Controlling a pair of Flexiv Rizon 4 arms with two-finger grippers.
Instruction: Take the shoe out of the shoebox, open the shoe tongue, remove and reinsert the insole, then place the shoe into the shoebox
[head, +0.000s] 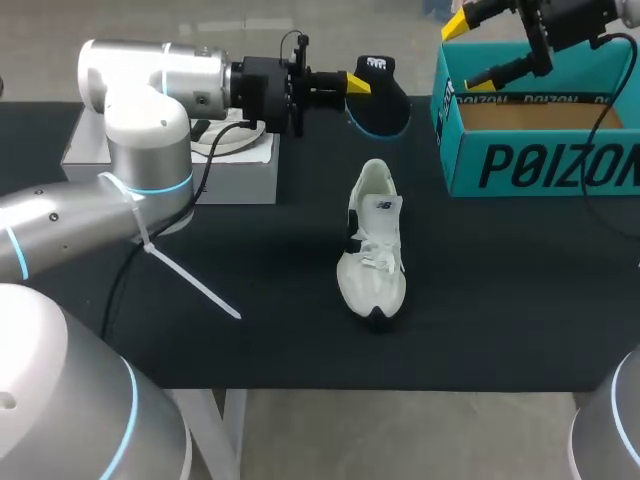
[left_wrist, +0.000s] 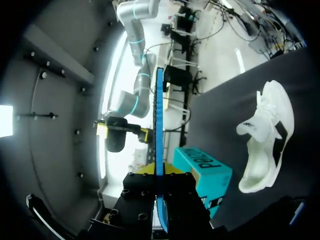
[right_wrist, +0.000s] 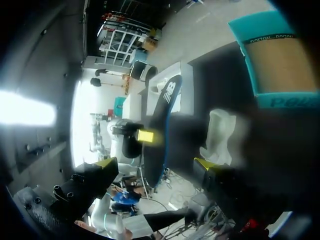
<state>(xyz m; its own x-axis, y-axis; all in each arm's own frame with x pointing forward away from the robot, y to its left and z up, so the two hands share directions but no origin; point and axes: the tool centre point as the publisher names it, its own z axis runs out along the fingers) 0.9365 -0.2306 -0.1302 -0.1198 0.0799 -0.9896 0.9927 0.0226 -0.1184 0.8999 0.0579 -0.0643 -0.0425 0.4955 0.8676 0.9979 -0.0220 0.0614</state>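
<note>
My left end effector (head: 355, 84) grips the insole (head: 385, 100), already out. The right end effector (head: 468, 55) hangs released by the shoebox (head: 540, 165). The shoe (head: 373, 245) is out; reinserting and boxing remain.

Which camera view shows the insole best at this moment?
The right wrist view: the insole shows its whole black face there. The left wrist view gives only its thin blue edge, clamped in the left gripper. The head view shows it foreshortened, beside the gripper.
</note>
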